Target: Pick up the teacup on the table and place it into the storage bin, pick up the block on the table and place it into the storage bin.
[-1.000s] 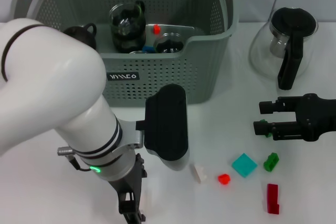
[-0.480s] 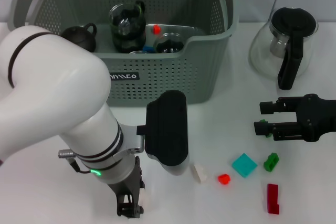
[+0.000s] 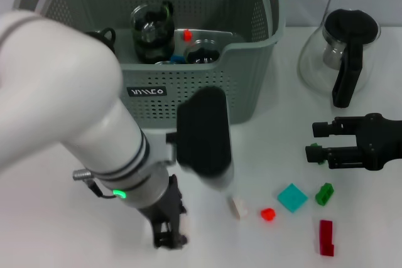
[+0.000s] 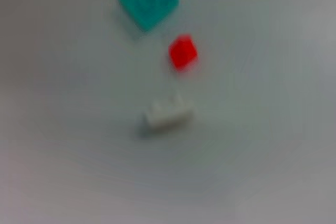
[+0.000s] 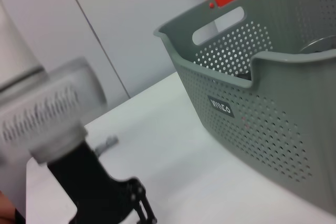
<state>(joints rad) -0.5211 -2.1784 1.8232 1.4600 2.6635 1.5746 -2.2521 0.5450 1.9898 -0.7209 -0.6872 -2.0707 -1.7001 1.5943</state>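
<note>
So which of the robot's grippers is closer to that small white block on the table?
The left gripper: it sits just beside the small white block. The right gripper waits farther off, past the coloured blocks.

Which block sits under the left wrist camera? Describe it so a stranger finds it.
Start at the storage bin and come forward across the table. A row of small blocks lies there; it is the white block, leftmost, beside the red block and the only pale one.
</note>
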